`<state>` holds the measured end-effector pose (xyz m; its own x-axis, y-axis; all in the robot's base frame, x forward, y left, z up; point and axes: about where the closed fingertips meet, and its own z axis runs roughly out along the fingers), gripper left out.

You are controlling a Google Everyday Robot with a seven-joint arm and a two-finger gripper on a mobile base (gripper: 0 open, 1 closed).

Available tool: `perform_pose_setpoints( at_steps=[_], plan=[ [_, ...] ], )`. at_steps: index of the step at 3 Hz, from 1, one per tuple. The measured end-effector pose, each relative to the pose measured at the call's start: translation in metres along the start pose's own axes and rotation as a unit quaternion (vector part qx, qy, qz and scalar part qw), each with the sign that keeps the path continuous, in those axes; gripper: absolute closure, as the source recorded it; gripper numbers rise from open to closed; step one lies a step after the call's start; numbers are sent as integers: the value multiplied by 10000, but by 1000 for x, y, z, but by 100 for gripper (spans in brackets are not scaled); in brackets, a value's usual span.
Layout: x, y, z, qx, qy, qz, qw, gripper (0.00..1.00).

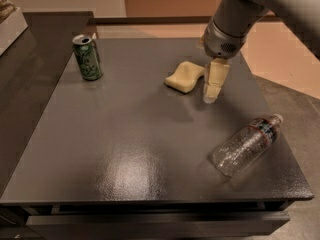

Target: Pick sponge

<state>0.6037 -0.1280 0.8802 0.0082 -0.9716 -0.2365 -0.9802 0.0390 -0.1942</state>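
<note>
The sponge is a pale yellow foam block lying flat on the dark grey table, right of centre toward the back. My gripper hangs from the grey arm coming in from the upper right. Its cream-coloured fingers point down just to the right of the sponge, close to its right end and just above the table. The gripper holds nothing.
A green can stands upright at the back left of the table. A clear plastic bottle lies on its side near the front right edge. A white box sits off the table at far left.
</note>
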Motion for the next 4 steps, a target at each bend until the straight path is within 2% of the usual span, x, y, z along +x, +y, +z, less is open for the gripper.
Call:
perform_pose_setpoints(
  at_steps=[1, 2, 3, 4],
  plan=[
    [-14, -16, 23, -145, 40, -529, 9985, 0],
    [-20, -25, 40, -291, 162, -900, 9954, 0],
    [-21, -31, 50, -390, 278, -1146, 9923, 0],
    [-21, -35, 55, -467, 350, -1267, 9902, 16]
  ],
)
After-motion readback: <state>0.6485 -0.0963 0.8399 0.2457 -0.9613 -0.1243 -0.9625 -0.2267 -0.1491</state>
